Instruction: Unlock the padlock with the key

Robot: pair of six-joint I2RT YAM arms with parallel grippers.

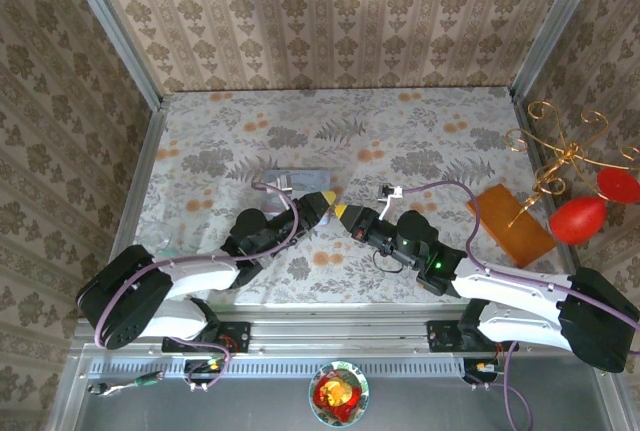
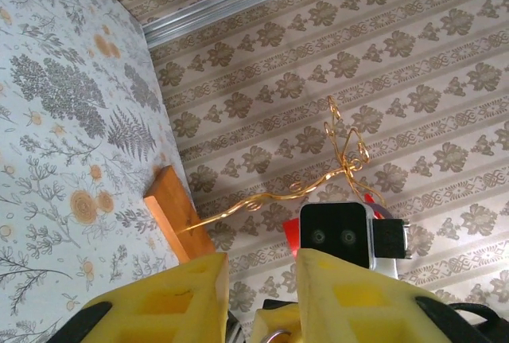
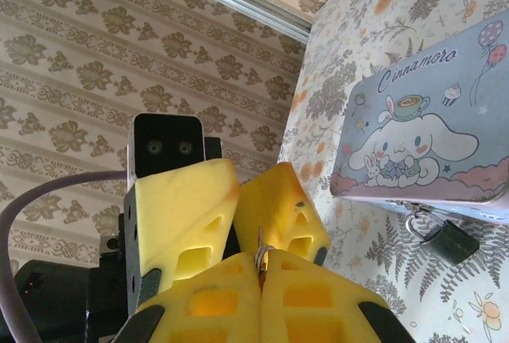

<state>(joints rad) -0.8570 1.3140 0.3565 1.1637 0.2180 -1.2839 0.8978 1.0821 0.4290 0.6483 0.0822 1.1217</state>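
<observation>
Top external: left gripper (image 1: 322, 198) and right gripper (image 1: 344, 212) tip to tip, mid-table; tin (image 1: 290, 179) just beyond, leftward.
Left wrist: left jaws narrowly apart, released.
Right wrist: right jaws clenched on key (image 3: 261, 257); padlock (image 3: 448, 239) at the tin's near edge (shackle seemingly through the clasp).
Handling: close the left jaws squarely on the key before the right releases.

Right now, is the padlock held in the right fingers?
No, the padlock hangs from the tin's edge, well clear of the right fingers.
</observation>
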